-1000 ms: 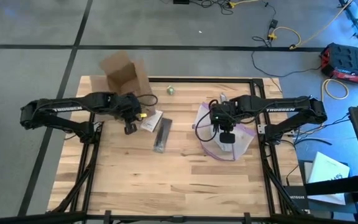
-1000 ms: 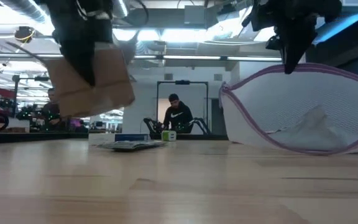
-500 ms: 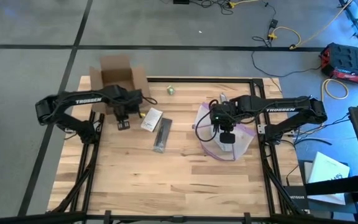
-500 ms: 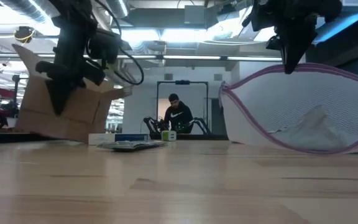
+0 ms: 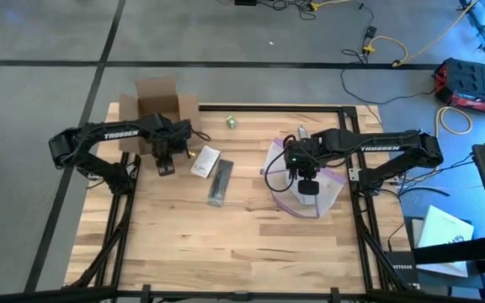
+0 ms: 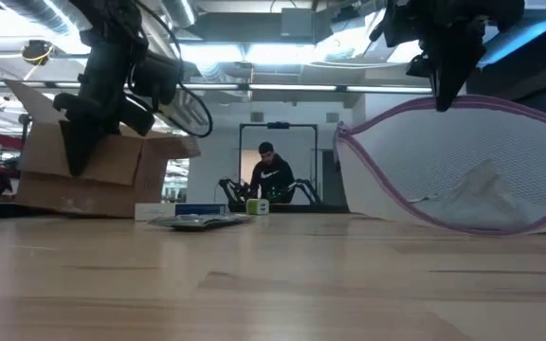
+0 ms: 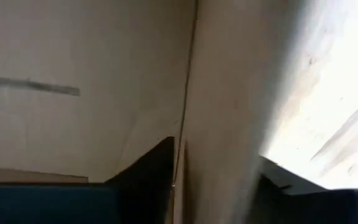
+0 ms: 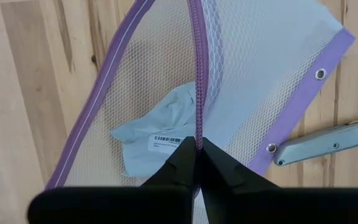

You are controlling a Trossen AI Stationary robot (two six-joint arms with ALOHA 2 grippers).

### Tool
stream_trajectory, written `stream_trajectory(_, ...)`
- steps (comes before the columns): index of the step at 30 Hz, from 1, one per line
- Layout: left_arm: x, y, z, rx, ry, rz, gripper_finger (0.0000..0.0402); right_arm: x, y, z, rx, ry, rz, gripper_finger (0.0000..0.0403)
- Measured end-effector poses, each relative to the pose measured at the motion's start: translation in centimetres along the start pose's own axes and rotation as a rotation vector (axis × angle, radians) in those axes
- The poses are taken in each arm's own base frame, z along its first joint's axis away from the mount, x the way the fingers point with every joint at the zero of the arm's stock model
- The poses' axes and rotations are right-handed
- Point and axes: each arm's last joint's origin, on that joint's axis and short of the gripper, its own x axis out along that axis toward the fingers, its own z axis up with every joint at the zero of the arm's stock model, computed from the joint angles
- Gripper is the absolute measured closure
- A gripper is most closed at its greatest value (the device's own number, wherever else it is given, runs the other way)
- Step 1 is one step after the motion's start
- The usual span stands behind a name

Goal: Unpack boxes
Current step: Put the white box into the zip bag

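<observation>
High view puts the cardboard box (image 5: 154, 109) at the counter's (image 5: 242, 244) far-left corner, its near wall between the left gripper's (image 5: 166, 160) loosening fingers, the right gripper (image 5: 307, 187) clenched on the mesh bag (image 5: 331, 189).

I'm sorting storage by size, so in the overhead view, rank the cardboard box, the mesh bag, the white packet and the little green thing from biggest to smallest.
1. cardboard box and mesh bag: look alike, and both are partly hidden by arms, so unranked
2. white packet
3. little green thing
</observation>
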Motion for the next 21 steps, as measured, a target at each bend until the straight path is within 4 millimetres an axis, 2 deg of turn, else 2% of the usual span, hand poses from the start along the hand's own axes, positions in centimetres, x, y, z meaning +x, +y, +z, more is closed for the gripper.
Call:
stream_trajectory(8,-0.2,0.4,-0.3,-0.164,0.009,-0.002,0.0123,0.0,0.0,0.0,-0.008,0.000,0.010,0.0403)
stream_trajectory(12,-1.1,0.5,0.1,-0.295,-0.023,-0.002,0.0073,0.0,0.0,0.0,-0.012,-0.001,0.011,0.0403)
stream_trajectory(17,-3.3,0.9,0.5,-0.451,-0.061,0.020,0.0053,0.0,0.0,0.0,-0.013,-0.004,0.011,0.0403)
stream_trajectory(21,-5.9,1.3,0.3,-0.496,-0.075,0.106,0.0052,0.0,0.0,0.1,-0.022,-0.008,0.011,0.0403)
